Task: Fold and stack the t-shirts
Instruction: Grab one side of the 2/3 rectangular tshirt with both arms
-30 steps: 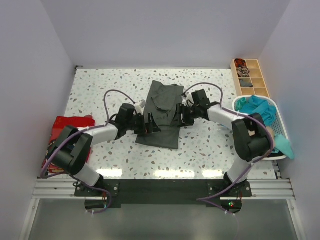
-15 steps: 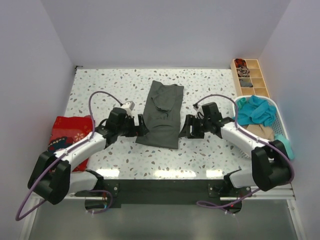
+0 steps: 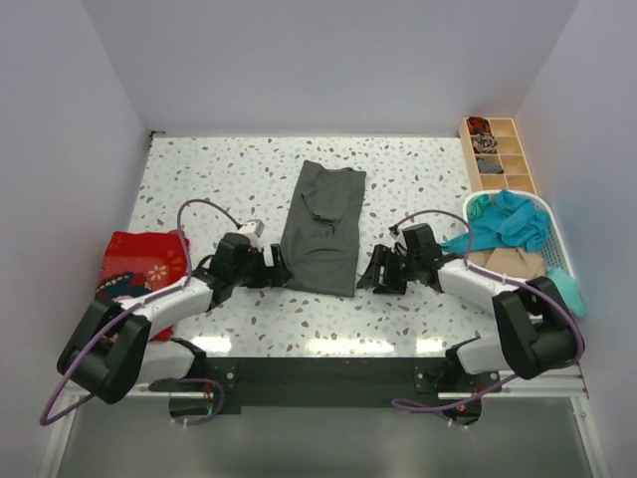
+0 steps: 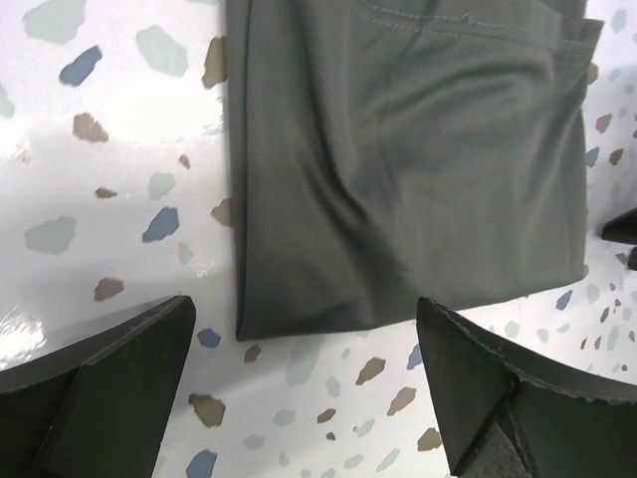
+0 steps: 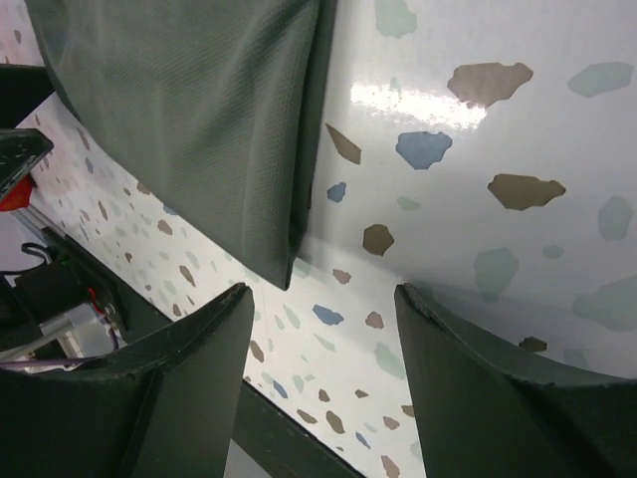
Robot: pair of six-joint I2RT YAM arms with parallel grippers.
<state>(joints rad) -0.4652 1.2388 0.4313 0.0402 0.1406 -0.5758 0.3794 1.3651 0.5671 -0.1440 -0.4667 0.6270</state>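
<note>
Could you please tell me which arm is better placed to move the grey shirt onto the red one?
Left, most likely. The red shirt lies at the table's left edge beside that arm, and the left gripper is open at the near-left corner of the grey shirt. The right gripper would have to reach across.

Pretty standard twin setup. The left white-shelled arm with fat black round joints (image 3: 179, 296) and the matching right white-and-black arm (image 3: 468, 284) look like the same build. A thin purple cable (image 3: 204, 201) loops off the left one, and a second purple cable (image 3: 423, 212) off the right. Both are bolted to a flat black base plate (image 3: 318, 380) at 6 o'clock in the overhead view, on a silver aluminium rail (image 3: 109, 373). The left black two-finger gripper (image 3: 282, 271) and right black two-finger gripper (image 3: 366, 277) are all dark. Up close the fingers (image 4: 109, 388) are matte charcoal wedges with flat facets, same on the right fingers (image 5: 498, 398).
</note>
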